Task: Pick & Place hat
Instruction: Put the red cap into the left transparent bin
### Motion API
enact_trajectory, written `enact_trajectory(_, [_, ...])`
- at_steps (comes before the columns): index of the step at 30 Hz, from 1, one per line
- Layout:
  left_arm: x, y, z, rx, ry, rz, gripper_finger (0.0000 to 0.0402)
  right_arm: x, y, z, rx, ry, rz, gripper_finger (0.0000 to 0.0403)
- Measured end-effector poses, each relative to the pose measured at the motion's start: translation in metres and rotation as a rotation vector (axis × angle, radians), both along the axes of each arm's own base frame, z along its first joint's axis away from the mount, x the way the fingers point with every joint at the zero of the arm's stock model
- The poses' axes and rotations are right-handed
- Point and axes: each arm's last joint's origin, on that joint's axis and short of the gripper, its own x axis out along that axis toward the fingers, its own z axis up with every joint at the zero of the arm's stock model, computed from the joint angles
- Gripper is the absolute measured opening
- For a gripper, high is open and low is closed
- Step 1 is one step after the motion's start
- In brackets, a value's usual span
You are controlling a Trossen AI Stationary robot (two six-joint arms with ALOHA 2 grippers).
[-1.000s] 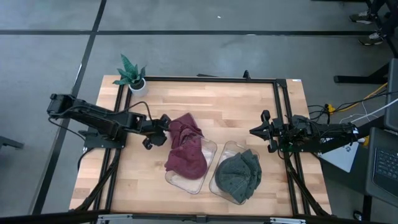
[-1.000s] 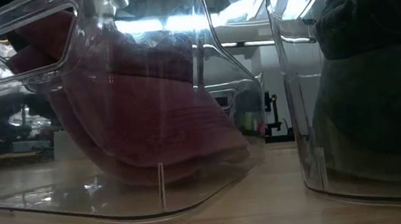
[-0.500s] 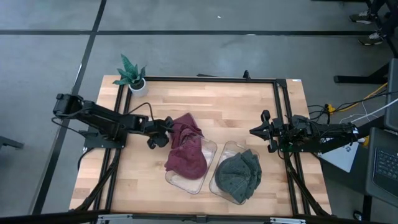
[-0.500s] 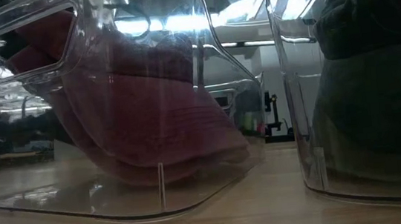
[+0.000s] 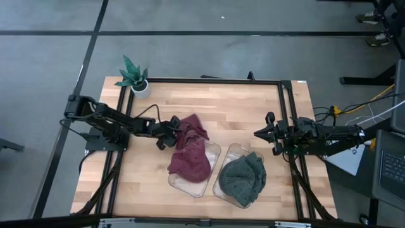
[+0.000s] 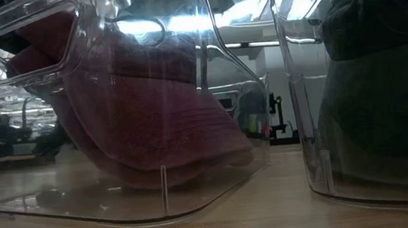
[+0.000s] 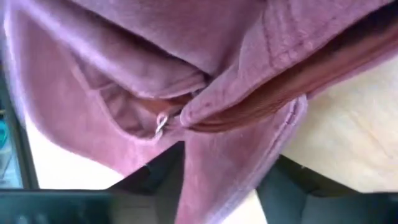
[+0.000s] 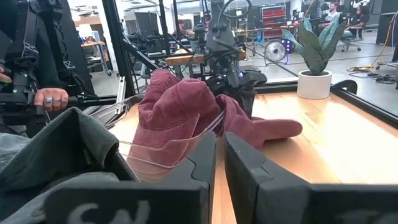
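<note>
Maroon cloth fills your left wrist view. The left gripper (image 5: pixel 166 130) sits right at the edge of a soft maroon fabric hat (image 5: pixel 190 151), with a strip of the hat (image 7: pixel 230 155) hanging straight in front of its camera. That claw is loose around the strip. Whether it is closing, you cannot tell.

Another maroon hat lies in the left clear plastic bin (image 5: pixel 190 188). The first hat is draped over the rim onto the light wooden table (image 5: pixel 240 107) on the left gripper's side. In the low view you see the one inside pressed against the bin's wall (image 6: pixel 152 127).

Just beside it stands a second clear plastic bin (image 5: pixel 230 152), with a crumpled dark green hat (image 5: pixel 243 177) inside.

The right gripper (image 5: pixel 257 133) hovers near that second bin's far corner — clenched, nothing in it — and points across the table toward the maroon hats.

At the table's back left corner stands a small green plant in a white pot (image 5: pixel 134 77). Beyond the table, in the right wrist view, a person's hand (image 8: pixel 53 99) holds a dark handle.
</note>
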Motion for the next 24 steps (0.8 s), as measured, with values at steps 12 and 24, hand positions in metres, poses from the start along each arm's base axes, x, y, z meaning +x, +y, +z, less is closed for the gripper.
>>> enact_trajectory(12, [-0.002, 0.001, 0.016, -0.172, -0.139, 0.231, 0.0013, 0.000, 0.000, 0.000, 0.000, 0.000, 0.000, 0.0034])
enact_trajectory(24, [-0.019, 0.025, 0.074, -0.745, -0.549, 0.551, 0.0007, 0.000, 0.000, 0.000, 0.000, 0.000, 0.000, 0.0034])
